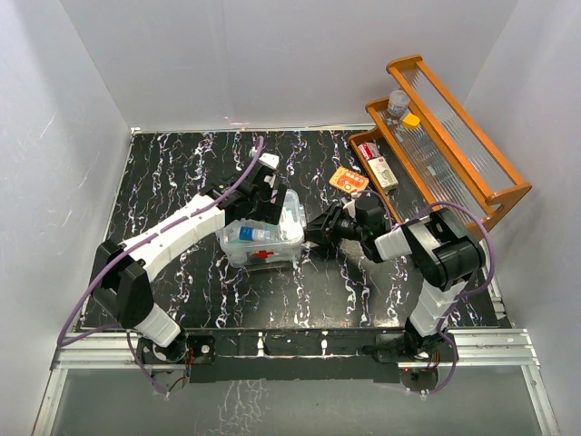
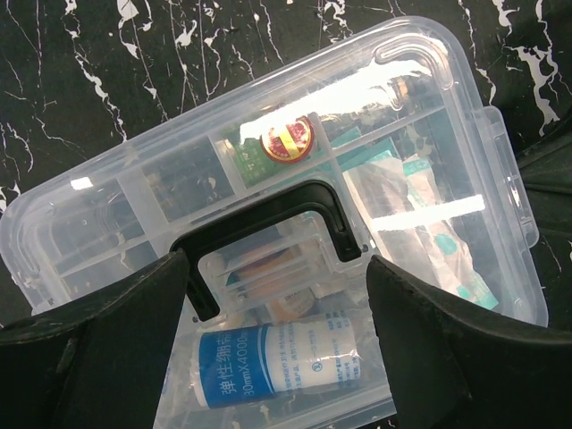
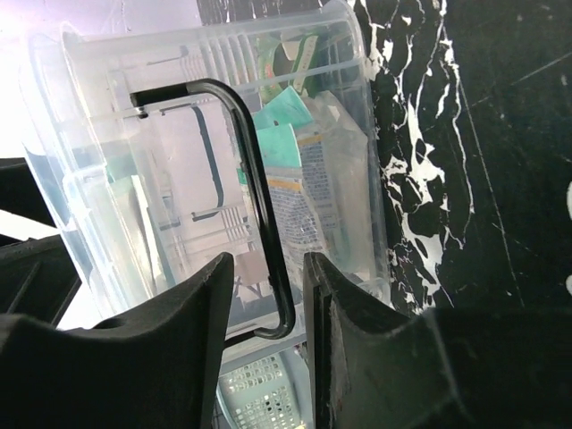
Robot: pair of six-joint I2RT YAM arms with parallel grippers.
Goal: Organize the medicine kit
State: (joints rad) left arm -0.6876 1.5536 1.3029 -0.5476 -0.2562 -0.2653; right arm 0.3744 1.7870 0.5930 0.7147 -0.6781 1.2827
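The medicine kit (image 1: 263, 241) is a clear plastic box with a red mark on its front, standing at the table's middle. In the left wrist view its clear lid (image 2: 429, 116) is on, with the black handle (image 2: 268, 214) lying flat. A blue-and-white bandage roll (image 2: 277, 362) shows inside. My left gripper (image 1: 261, 207) hovers over the lid, open wide (image 2: 277, 268) and empty. My right gripper (image 1: 314, 229) is at the kit's right side. In the right wrist view it is partly open (image 3: 268, 264), its fingers either side of the black handle bar (image 3: 255, 179) with small gaps.
An orange-brown wooden tiered rack (image 1: 458, 136) stands at the back right, with a clear bottle (image 1: 398, 104) and a small box (image 1: 381, 170) on its shelves. An orange packet (image 1: 349, 180) lies on the black marbled table (image 1: 182, 173) beside the rack. White walls enclose the table.
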